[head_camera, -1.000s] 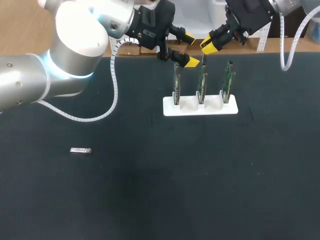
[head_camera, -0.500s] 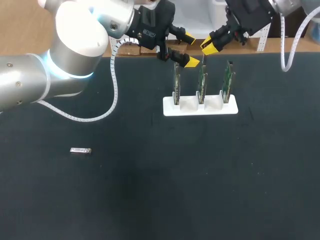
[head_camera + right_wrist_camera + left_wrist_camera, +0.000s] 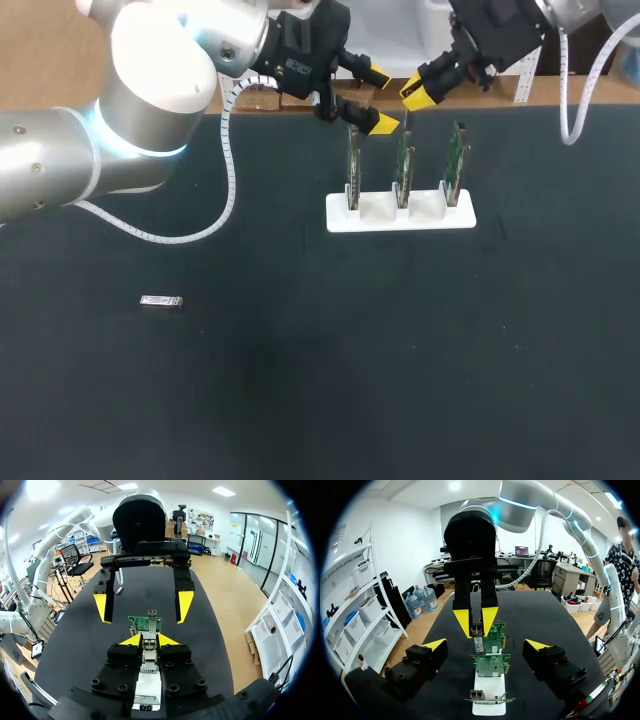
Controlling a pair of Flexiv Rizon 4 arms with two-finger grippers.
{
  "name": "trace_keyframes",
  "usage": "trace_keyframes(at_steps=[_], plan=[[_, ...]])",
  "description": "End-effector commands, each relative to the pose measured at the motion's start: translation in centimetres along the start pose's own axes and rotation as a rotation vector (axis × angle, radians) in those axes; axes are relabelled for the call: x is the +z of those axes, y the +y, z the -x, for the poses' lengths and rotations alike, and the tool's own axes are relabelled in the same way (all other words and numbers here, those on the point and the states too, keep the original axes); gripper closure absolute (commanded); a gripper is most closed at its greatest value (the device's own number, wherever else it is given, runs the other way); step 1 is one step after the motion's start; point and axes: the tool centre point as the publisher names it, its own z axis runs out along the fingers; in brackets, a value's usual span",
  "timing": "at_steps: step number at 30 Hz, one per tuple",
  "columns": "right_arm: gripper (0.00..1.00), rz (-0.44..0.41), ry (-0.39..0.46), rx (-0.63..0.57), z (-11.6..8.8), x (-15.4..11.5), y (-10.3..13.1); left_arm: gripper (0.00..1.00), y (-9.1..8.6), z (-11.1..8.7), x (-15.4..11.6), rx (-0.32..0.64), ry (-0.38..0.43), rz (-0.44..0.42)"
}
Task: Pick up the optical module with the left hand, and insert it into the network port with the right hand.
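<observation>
Right gripper [image 3: 420,90] is up at the far side of the mat [image 3: 300,380], clenched on a module [image 3: 148,651]. The wrist view shows both yellow tips pinching its flanks. It sits just over the top edge of the middle board [image 3: 403,160], but I cannot tell whether its nose has entered a port.

Left gripper [image 3: 380,98] is released, fingers wide with nothing between them, hovering beside the near end of the row of boards.

A second module [image 3: 161,300] lies flat on the mat, well away from the stand [image 3: 400,217] and untouched.

These modules look like small metal-shelled bars: light, rigid, with smooth sides that could slip in a loose pinch. I'd say the long flat flanks are the place to hold, near the back, leaving the nose free to go in.

There are three thin green boards, standing upright in slots of a white plastic stand. They look brittle on edge, and the stand looks light enough to slide or tip under a sideways push, so the press should go in straight. The mat is dark and matte and should hold the loose module steady.
</observation>
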Motion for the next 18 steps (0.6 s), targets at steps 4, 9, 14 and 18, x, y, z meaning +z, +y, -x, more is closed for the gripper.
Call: trace_keyframes(at_steps=[4, 9, 14, 18], plan=[[1.0, -0.013, -0.005, 0.006, -0.28, 0.11, 0.42, 0.0, 0.1, 0.17, 0.01, -0.004, 0.009, -0.001], [1.0, -0.017, -0.008, 0.01, -0.24, 0.15, 0.51, 0.0, 0.1, 0.17, 0.01, -0.004, 0.009, -0.001], [1.0, -0.018, -0.013, 0.01, -0.05, 0.29, 0.65, 0.0, 0.1, 0.17, 0.01, -0.004, 0.009, -0.001], [1.0, -0.021, -0.013, 0.012, -0.01, 0.31, 0.67, 0.0, 0.1, 0.17, 0.01, -0.004, 0.009, -0.001]])
